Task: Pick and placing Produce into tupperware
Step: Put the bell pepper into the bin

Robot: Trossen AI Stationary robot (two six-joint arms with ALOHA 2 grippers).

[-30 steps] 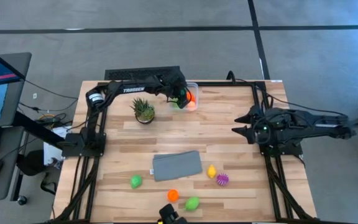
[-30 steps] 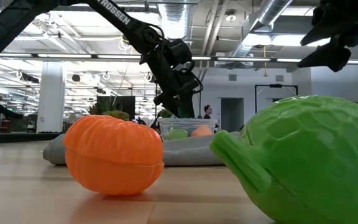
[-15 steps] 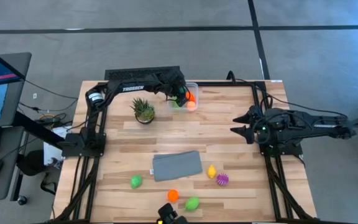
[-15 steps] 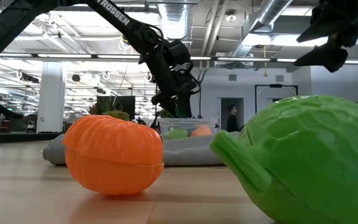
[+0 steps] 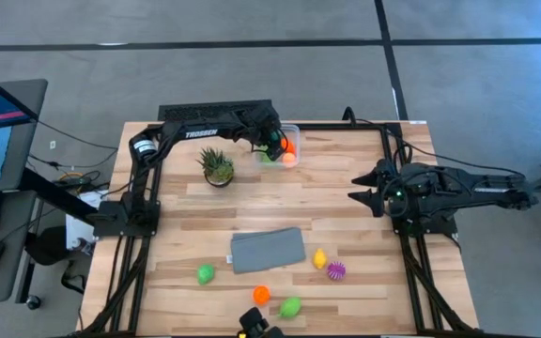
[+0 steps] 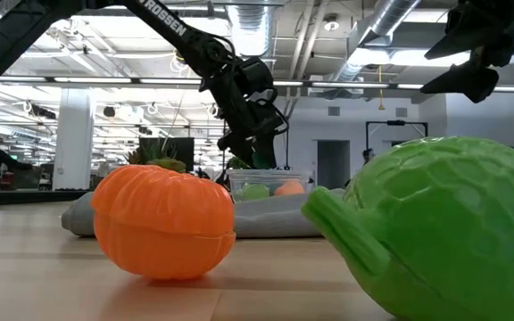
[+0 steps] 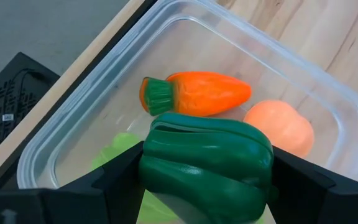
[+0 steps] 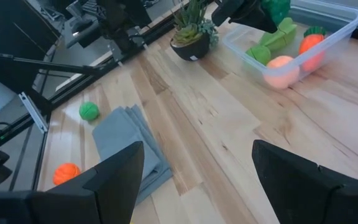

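Left claw (image 7: 207, 186) clamped across a dark green toy pepper (image 7: 207, 158), held just above the clear tupperware (image 7: 104, 106) at the table's far edge. Already in the tub: orange carrot (image 7: 197, 93), peach-coloured ball (image 7: 278, 127), pale green piece (image 7: 114, 155). Pepper judged light, stiff, glossy, likely slippery; ribbed flanks the best hold. Right claw (image 5: 364, 197) parked wide open over the table's right side, holding nothing. Remaining produce (image 5: 291, 306) lying loose near the front edge.
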